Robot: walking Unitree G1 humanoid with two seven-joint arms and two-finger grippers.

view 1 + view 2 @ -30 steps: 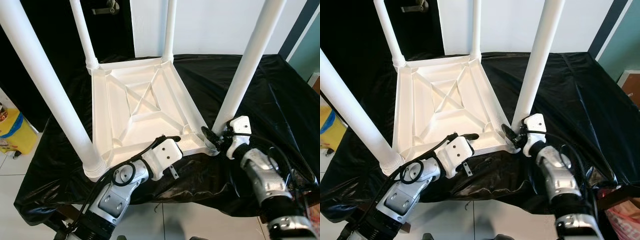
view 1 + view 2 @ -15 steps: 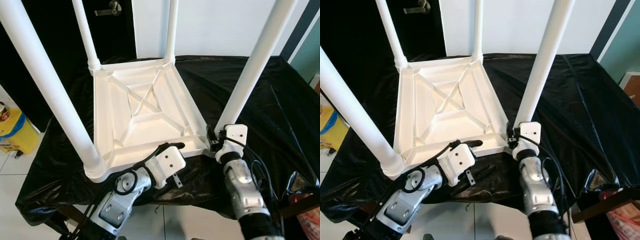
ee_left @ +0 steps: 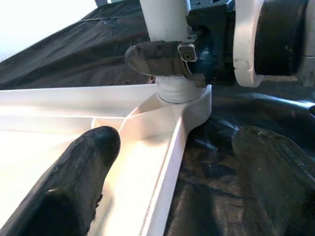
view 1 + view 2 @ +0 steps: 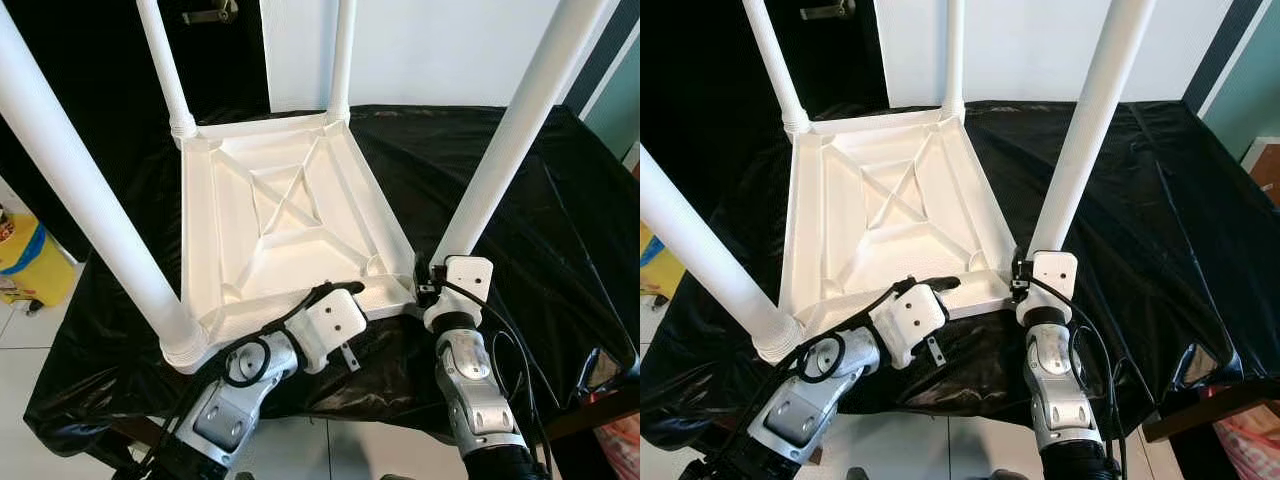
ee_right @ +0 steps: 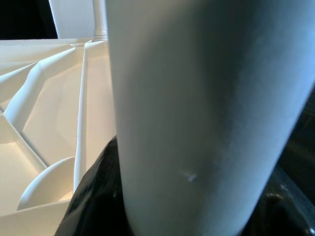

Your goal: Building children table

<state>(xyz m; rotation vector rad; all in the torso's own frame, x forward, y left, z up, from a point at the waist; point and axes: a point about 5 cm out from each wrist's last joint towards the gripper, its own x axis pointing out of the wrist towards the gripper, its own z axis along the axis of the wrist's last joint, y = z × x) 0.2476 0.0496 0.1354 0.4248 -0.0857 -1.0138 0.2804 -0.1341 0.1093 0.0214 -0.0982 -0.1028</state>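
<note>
While all four legs stand upright in their corner sockets, the white tabletop lies underside-up on the black cloth.

- Right gripper: fingers closed round the base of the near right leg, just above its socket.
- Left gripper: fingers spread, straddling the tabletop's near rim, one finger inside the rim, the other outside over the cloth; nothing clamped.
- Step in hand, judged: seating or tightening the last leg.
- Next move, judged: twist or press the leg home while the left gripper steadies the rim.
</note>
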